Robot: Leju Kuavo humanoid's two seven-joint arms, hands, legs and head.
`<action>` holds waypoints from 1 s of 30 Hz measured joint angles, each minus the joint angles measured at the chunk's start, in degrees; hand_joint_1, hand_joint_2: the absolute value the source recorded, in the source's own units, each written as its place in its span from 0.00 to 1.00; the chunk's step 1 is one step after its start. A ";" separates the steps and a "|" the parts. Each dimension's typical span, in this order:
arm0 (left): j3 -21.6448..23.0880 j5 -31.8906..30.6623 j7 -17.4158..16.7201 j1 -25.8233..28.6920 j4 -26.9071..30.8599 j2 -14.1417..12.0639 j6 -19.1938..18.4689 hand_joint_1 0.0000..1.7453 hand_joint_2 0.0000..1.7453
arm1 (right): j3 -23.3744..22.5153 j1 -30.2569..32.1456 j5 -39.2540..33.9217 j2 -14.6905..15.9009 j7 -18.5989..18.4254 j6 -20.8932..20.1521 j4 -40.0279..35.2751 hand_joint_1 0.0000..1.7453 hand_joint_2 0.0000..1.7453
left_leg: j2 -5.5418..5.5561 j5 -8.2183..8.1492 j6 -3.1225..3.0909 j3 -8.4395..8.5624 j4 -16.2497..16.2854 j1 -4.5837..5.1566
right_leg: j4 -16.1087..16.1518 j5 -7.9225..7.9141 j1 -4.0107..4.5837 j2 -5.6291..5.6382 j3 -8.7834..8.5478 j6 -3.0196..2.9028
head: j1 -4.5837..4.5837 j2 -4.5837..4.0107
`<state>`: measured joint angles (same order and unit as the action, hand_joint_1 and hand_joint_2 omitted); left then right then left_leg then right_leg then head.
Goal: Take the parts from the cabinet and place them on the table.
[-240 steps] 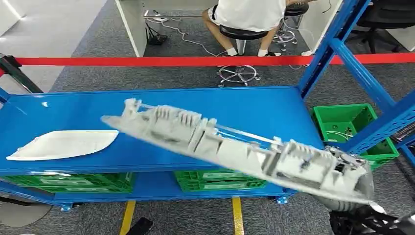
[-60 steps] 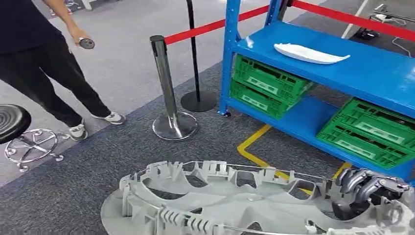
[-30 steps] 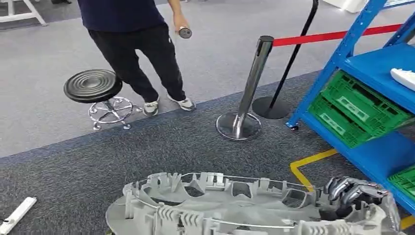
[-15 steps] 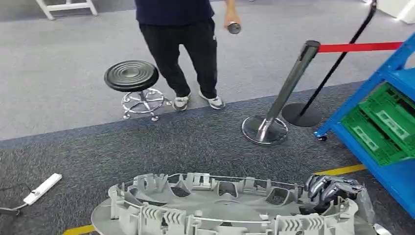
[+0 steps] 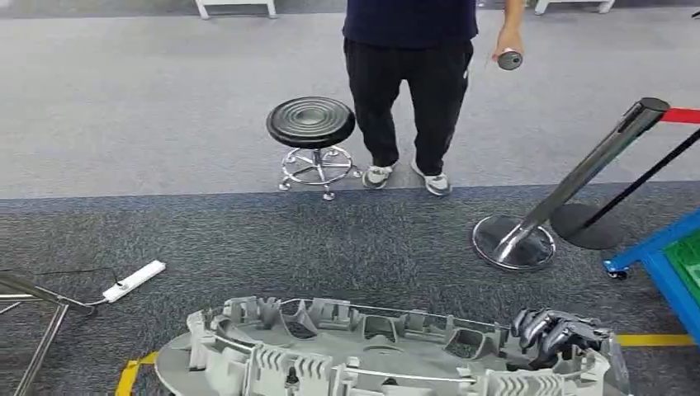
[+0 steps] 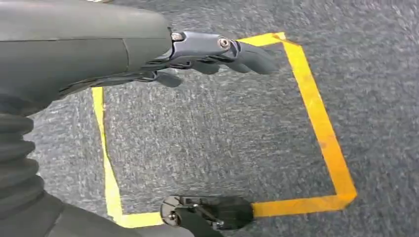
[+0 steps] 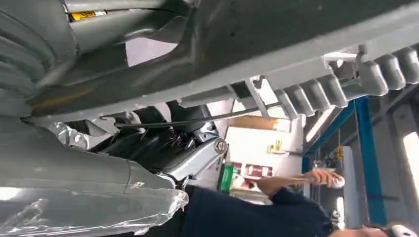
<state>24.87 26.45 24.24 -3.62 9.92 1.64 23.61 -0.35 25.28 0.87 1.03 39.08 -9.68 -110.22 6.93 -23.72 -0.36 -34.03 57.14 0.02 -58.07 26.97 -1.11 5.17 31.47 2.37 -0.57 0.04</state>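
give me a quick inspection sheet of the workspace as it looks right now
surface: dark grey carpet with yellow tape lines; lighter grey floor beyond.
job's things: large grey plastic part, ribbed side up, carried low in front of the robot.
clutter: black round stool; white power strip on the carpet.
grippers: right robot hand grips the part's right end; left robot hand hangs over the carpet, holding nothing, fingers extended.
cables: thin dark cord running to the power strip.
surroundings: person standing, holding a small cylinder; chrome barrier post with red belt; blue rack corner.
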 joint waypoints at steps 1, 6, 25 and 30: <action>0.00 0.00 0.04 0.11 0.00 -0.04 0.00 0.00 1.00 | 0.00 -0.02 -0.02 -0.07 0.04 0.00 0.00 1.00 1.00 | 0.47 0.25 0.44 -0.28 -0.16 -0.25 | -0.19 -0.02 0.18 -0.35 0.20 -0.13 | -0.05 0.00; 0.00 0.02 0.09 0.35 0.00 -0.24 0.02 0.00 1.00 | -0.07 0.13 0.00 -0.37 0.13 -0.11 -0.17 1.00 1.00 | -5.16 -4.63 1.64 -3.95 6.88 -0.08 | 0.75 -0.70 0.37 -4.09 -0.14 -1.75 | 0.42 0.00; 0.20 -1.29 -2.65 -2.39 -0.07 -0.65 0.17 0.00 1.00 | 1.64 -5.63 0.09 0.09 -4.92 5.29 -2.80 1.00 1.00 | -4.04 -0.63 -1.19 0.76 -0.41 0.07 | -17.76 7.62 0.69 -5.25 8.23 0.68 | -0.20 0.00; 0.31 -1.44 -4.68 -2.50 -0.07 -0.17 -0.72 0.00 1.00 | 2.14 -6.90 -0.83 1.93 -5.16 6.14 -2.54 1.00 1.00 | -0.29 -0.30 -0.29 0.32 0.09 0.14 | 0.35 0.07 -0.46 1.43 0.12 0.53 | -0.13 0.00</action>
<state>25.18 25.00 19.56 -6.12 9.86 1.46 22.88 1.79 18.38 0.04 2.95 33.92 -3.54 -112.76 6.64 -24.01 -0.65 -33.72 57.23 0.16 -57.73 27.05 -1.57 6.60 31.59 2.90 -0.70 0.04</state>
